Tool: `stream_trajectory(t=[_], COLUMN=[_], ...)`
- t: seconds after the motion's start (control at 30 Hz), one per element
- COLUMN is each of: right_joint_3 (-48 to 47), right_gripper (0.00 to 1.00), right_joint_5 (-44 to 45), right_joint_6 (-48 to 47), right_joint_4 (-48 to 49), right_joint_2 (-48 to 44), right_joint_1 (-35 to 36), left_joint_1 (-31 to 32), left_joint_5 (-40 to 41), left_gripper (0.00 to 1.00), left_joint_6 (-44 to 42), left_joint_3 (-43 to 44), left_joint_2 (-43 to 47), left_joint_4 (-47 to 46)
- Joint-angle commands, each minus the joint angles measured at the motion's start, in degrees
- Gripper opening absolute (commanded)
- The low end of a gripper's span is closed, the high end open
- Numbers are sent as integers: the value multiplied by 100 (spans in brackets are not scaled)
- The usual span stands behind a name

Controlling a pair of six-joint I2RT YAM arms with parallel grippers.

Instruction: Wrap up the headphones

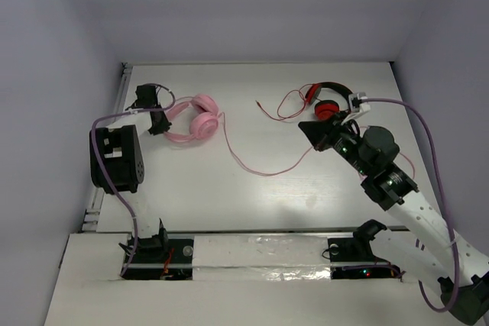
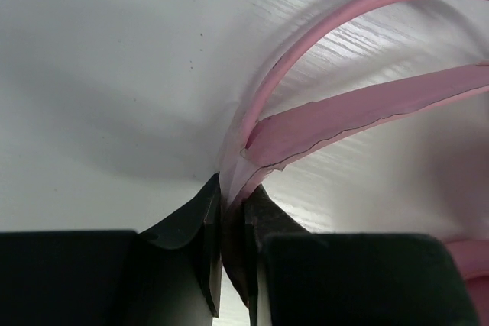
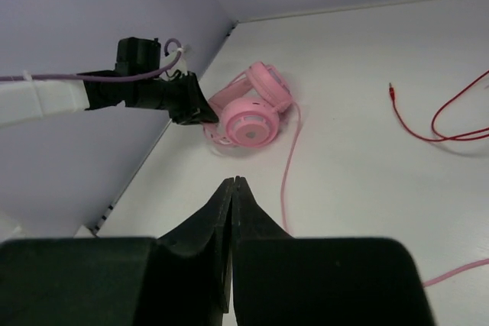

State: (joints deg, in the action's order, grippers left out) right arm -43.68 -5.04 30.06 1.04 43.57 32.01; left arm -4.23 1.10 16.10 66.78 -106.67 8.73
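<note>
The pink headphones (image 1: 200, 118) lie at the back left of the table, earcups together. My left gripper (image 1: 163, 123) is at their left side, shut on the pink headband (image 2: 367, 108), which runs out from between the jaws of the left gripper (image 2: 233, 192). The thin pink cable (image 1: 252, 167) trails right across the table toward my right gripper (image 1: 309, 129). In the right wrist view the right gripper (image 3: 234, 181) hangs above the table, shut with nothing between its jaws. It points at the headphones (image 3: 248, 116), and the cable (image 3: 289, 158) passes under its right finger.
Red-and-black headphones (image 1: 328, 101) lie at the back right, just behind my right gripper. Their red cable (image 1: 279, 108) loops to the left and also shows in the right wrist view as a red cable (image 3: 443, 116). Walls close the table's left, back and right sides.
</note>
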Motion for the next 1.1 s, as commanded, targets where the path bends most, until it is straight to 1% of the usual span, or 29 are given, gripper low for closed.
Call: stream_trajectory(t=[0.0,0.03,0.1,0.13,0.2,0.23,0.3,0.33,0.4,0.43,0.53,0.57,0.6,0.63,0.7,0.8,0.97,1.07], right_joint_3=[114,132,71,53,-61,-96,-184,-211,-263,-307,-255,-220,-185,-185,-263,-255,-36,88], right_gripper=[0,0,0,0,0,0,0,7,33,56,76,79,85,87,90,91,88,85], right_joint_5=[-347,-636,-892,-1085,-1218,-1410,-1640,-1841,-1939,-2018,-2019,-1984,-1914,-1765,-1886,-2018,-2097,-2168], right_joint_6=[-158,-185,-281,-325,-483,-536,-720,-791,-940,-984,-1169,-1248,-1397,-1450,-1608,-1609,-1504,-1407], right_joint_4=[388,441,546,599,661,687,906,968,1188,1188,1267,1293,1302,1285,1074,1275,1898,2242], right_joint_2=[203,317,720,853,1204,1319,1530,1732,1917,2057,2129,2120,2120,2138,2348,2734,3209,3543], right_joint_1=[42,42,42,42,42,42,42,42,42,42,42,42,42,42,42,42,42,42], left_joint_1=[80,141,203,255,256,256,378,379,537,537,537,537,537,537,537,537,537,537], left_joint_5=[-549,-750,-953,-1163,-1427,-1707,-1955,-2095,-2280,-2447,-2711,-2782,-2843,-2974,-3072,-3318,-3775,-3863], left_gripper=[0,0,0,0,0,0,0,0,0,0,0,0,0,0,0,0,0,0], left_joint_6=[-28,16,51,69,87,95,78,86,165,183,201,192,192,201,236,341,587,658], left_joint_3=[282,370,642,739,976,1064,1266,1302,1346,1381,1539,1626,1671,1706,1829,1961,2119,2216], left_joint_2=[760,1119,1464,1778,2035,2228,2396,2571,2730,2818,2880,2889,2898,2933,2942,2924,2854,2854], left_joint_4=[243,269,392,453,620,699,875,911,894,885,981,999,1008,1008,1043,1008,920,876])
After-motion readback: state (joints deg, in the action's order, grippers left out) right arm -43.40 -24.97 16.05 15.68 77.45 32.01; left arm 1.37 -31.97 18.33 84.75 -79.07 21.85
